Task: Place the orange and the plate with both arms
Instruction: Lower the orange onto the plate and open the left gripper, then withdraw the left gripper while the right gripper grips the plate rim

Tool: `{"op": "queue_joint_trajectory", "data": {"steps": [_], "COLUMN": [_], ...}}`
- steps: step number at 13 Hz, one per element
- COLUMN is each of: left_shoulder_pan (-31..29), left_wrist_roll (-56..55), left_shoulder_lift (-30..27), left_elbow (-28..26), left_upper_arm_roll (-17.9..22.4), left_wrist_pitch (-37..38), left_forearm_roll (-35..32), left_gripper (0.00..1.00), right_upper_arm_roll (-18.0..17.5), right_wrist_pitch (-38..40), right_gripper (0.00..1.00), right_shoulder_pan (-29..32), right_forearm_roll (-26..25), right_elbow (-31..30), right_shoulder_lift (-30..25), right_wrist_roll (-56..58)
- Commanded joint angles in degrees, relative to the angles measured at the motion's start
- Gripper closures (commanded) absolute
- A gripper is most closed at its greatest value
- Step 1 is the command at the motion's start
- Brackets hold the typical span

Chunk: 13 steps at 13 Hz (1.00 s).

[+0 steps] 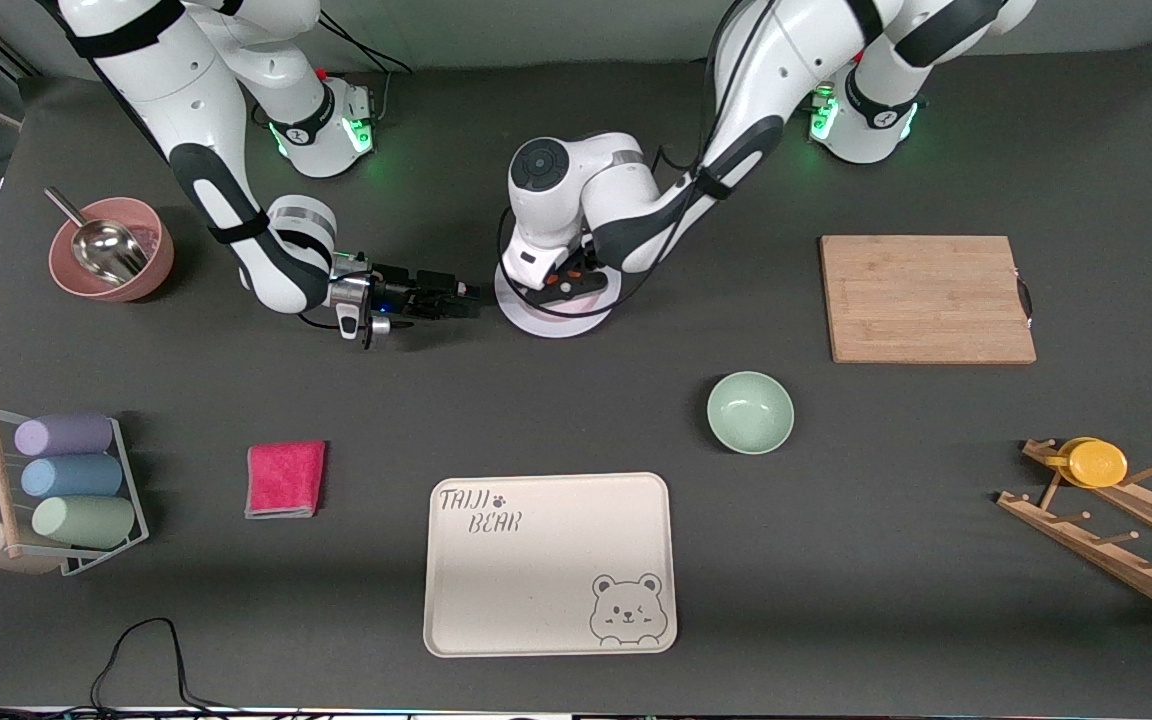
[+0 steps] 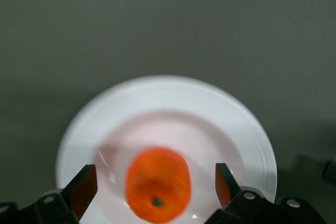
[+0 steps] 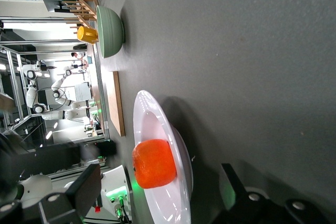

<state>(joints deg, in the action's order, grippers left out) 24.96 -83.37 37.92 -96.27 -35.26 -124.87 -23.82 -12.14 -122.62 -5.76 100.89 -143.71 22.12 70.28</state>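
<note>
We see the right gripper low over the table, fingers spread and empty, just beside the plate. The left gripper hangs directly over that plate, jaws wide apart, and the orange lies on the plate below, between its fingers.

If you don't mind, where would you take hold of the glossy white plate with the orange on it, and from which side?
Probably the wide raised rim of the round glossy white plate, approached low from the right arm's end of the table, where the right pincer waits open beside it. The small bright-orange fruit fills the centre, with the open left pincer over it, so the edge is what's free.
</note>
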Motion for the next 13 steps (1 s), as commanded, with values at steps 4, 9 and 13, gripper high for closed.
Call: {"op": "queue_joint_trajectory", "data": {"steps": [4, 9, 13], "left_shoulder_pan": [-12.55, -12.39, -13.09], "left_wrist_roll": [24.27, 48.44, 55.68], "left_shoulder_lift": [-16.01, -28.05, -33.34], "left_elbow": [-0.23, -0.84, -0.85], "left_upper_arm_roll": [3.07, 20.56, 29.62], "left_wrist_pitch": [12.88, 24.21, 30.73], "left_forearm_roll": [11.58, 23.02, 24.08], "left_gripper": [0.0, 0.0, 0.0], "right_upper_arm_roll": [-5.25, -6.23, -8.07], "right_wrist_pitch": [-3.5, -3.5, -3.59], "right_gripper": [0.0, 0.0, 0.0], "right_shoulder_pan": [-0.22, -0.22, -0.22], "right_forearm_roll": [8.53, 10.98, 13.63], "right_elbow": [-0.61, -0.78, -0.78], "right_shoulder_lift": [0.82, 3.09, 4.24], "right_wrist_roll": [5.74, 10.73, 13.13]}}
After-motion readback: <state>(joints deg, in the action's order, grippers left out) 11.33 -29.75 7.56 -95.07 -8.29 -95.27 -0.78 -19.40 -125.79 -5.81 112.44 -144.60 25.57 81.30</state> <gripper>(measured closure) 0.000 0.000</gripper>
